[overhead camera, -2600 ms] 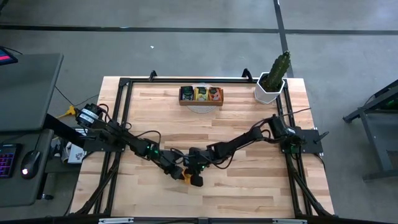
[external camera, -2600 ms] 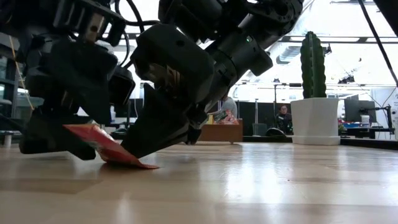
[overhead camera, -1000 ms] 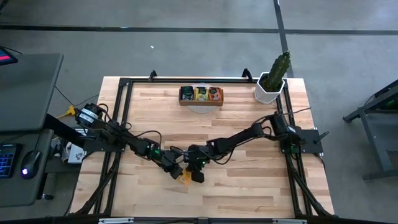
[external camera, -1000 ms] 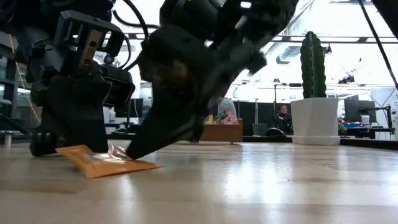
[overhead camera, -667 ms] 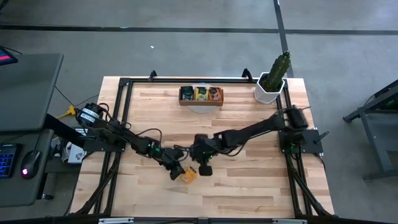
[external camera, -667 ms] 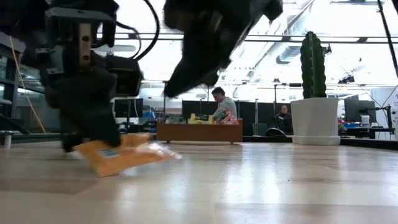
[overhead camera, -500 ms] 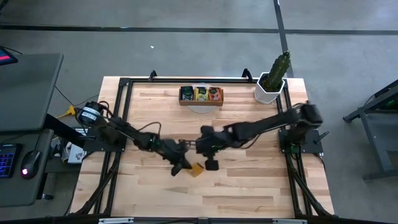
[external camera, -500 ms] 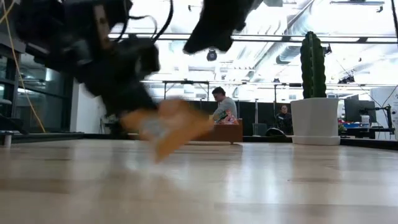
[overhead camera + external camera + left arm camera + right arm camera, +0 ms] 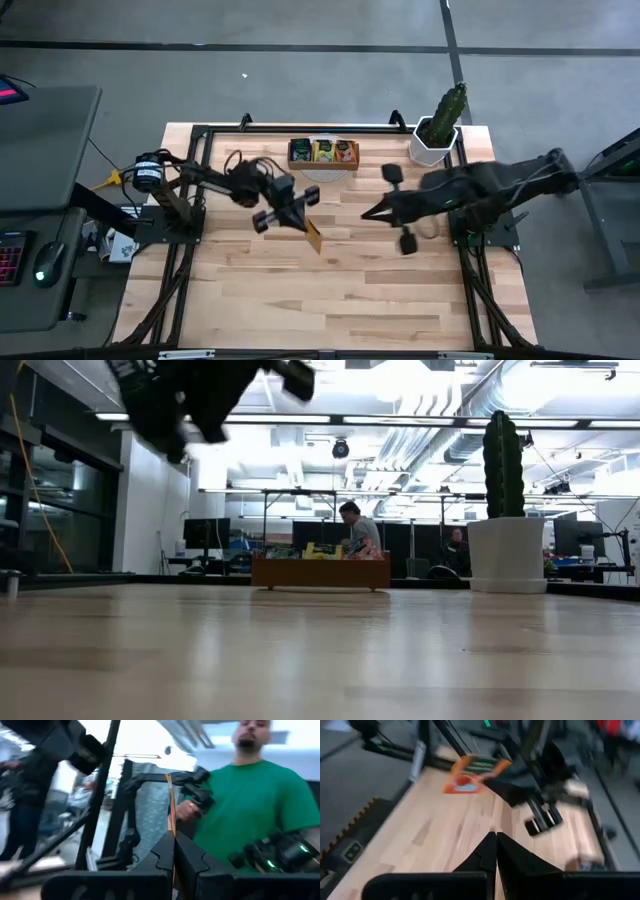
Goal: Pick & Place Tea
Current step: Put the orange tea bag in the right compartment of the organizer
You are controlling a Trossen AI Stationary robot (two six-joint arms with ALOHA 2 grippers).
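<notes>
1. Table [image 9: 330, 290] first, since it bears everything: we see its bare wooden top, and at its far edge stands the tray [image 9: 323, 152], our landmark, with tea packets already filed in its compartments.
2. Left gripper [image 9: 300, 212] hangs above the table just in front of the tray, its fingers pressed together on one edge of an orange sachet [image 9: 313, 236]. In the left wrist view the foil shows only as a thin orange line [image 9: 171, 815] between the closed fingers.
3. Right gripper [image 9: 372, 213] sits off to the tray's right and nearer the front, fingers pressed together on nothing.
4. Sachet [image 9: 471, 776] last: in the right wrist view it juts flat from the other arm's fingers, so we judge it very light and fairly stiff across its face, yet thin, and the foil is probably slippery.
5. We would keep the pinch on a sealed edge, not the soft middle, and guide the free edge down into a compartment; a quick swing could let it slide.
</notes>
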